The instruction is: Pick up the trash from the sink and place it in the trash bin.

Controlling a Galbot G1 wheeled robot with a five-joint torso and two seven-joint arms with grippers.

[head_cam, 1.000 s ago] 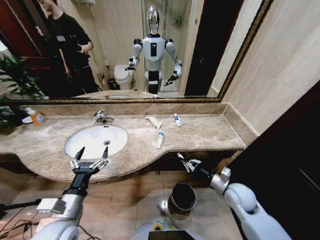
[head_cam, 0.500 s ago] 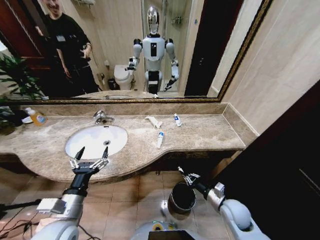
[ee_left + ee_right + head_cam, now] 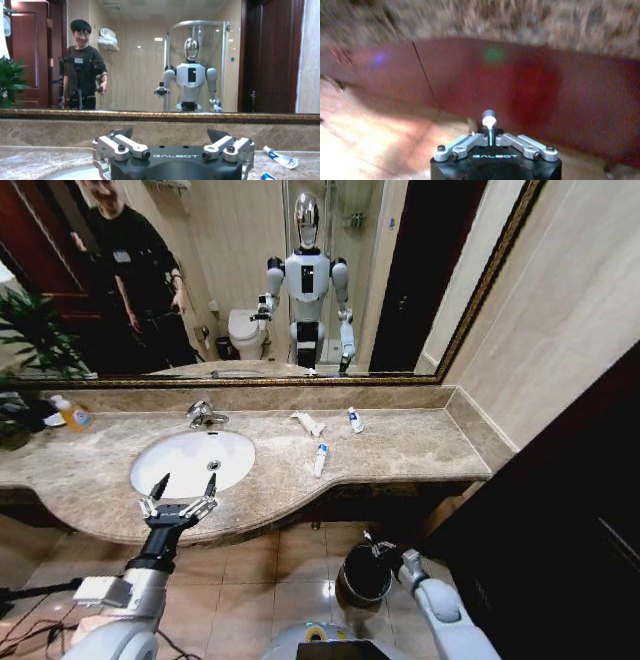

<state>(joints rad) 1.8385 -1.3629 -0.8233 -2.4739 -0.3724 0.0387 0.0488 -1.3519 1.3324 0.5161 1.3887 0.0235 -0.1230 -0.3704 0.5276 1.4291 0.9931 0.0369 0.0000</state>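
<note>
Trash, one small white tube (image 3: 488,120), sits pinched in the right gripper's (image 3: 376,548) closed jaws at the trash bin (image 3: 352,584) rim; release only once centred over it. Left gripper (image 3: 180,502) hovers spread by the sink (image 3: 180,460); three tubes (image 3: 319,458) remain on the counter (image 3: 410,445).

The head view looks from high forward and down on the beige marble countertop (image 3: 400,442) and the wide gold-framed wall mirror (image 3: 250,280). The left wrist view sits low at the counter, facing the same mirror (image 3: 150,56). The right wrist view faces close a dark red cabinet panel (image 3: 520,82) under the counter.
</note>
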